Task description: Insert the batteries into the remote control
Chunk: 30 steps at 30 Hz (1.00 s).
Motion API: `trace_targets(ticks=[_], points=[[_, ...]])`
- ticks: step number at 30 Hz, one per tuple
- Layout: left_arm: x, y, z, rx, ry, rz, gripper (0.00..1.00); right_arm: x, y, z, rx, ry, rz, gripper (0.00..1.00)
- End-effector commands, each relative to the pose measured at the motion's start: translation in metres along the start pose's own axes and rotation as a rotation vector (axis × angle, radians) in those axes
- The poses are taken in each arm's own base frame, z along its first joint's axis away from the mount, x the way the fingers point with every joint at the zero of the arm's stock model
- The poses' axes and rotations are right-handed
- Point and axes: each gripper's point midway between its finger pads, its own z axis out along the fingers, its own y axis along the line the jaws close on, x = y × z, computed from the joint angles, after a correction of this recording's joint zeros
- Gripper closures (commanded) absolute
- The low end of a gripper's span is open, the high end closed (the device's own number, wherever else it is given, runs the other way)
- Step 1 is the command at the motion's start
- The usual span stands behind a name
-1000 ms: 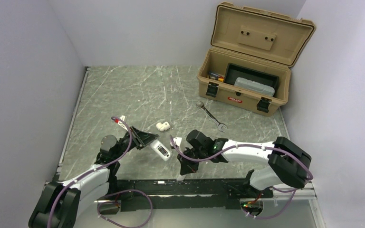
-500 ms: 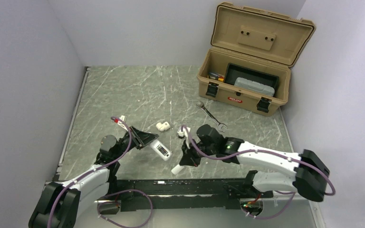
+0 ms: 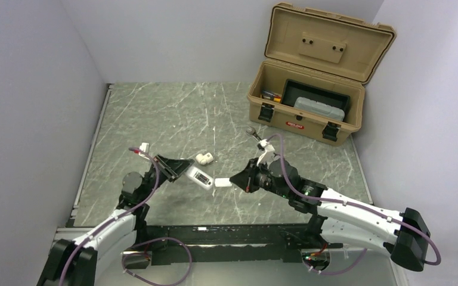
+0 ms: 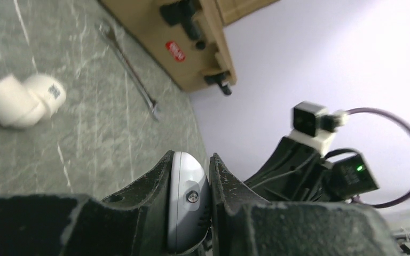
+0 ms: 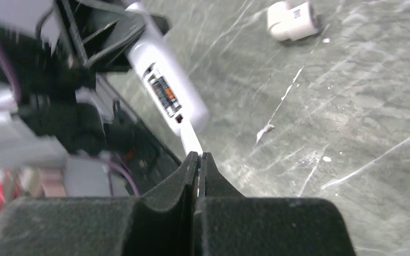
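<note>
- The left tool is clamped on the remote control. One black finger presses on each long side, and the rounded white end stands up between them.
- The remote control sits near the middle of the bench, toward its near edge. It sticks out of the left tool with its free end aimed at the right arm.
- In the right wrist view the remote's face has an open battery compartment with batteries in it, and that face is turned toward that camera.
- The right tool is closed, pinching a thin flat white strip by one end.
- The strip's far end reaches the free end of the remote control. I cannot tell whether the two touch or only lie just beside each other.
- The two tools face each other nose to nose across this short gap, between the arm bases and the middle of the bench.
- A stubby white pipe fitting lies on the bench just beyond the remote control, apart from both tools.
- A silver wrench lies flat farther back, toward the toolbox. From above, the right arm covers most of it.
- A tan toolbox stands at the far right of the bench with its lid up. Inside is a black tray with a grey case in it.
</note>
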Motion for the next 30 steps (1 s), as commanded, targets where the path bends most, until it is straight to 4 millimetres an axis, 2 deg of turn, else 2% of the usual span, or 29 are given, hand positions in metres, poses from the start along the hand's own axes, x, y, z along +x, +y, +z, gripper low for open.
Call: trace_targets(ticks=[1,7,15,19,25,30], points=[[-0.011,0.015,-0.014,-0.026,-0.14,-0.033,1.0,-0.048,0.004,0.003,0.032,-0.287,0.374,1.0],[-0.018,0.014,-0.017,-0.041,-0.184,-0.041,1.0,-0.07,0.037,0.013,-0.007,-0.362,0.392,1.0],[-0.015,0.019,-0.018,-0.056,-0.179,-0.067,1.0,-0.088,0.064,0.005,-0.058,-0.445,0.406,1.0],[-0.015,0.016,-0.017,-0.049,-0.173,-0.074,1.0,-0.086,0.066,0.013,-0.04,-0.424,0.402,1.0],[-0.014,0.014,-0.015,-0.041,-0.162,-0.09,1.0,-0.075,0.072,0.041,-0.012,-0.355,0.369,1.0],[-0.013,0.013,-0.015,-0.034,-0.159,-0.1,1.0,-0.068,0.071,0.055,0.015,-0.323,0.353,1.0]])
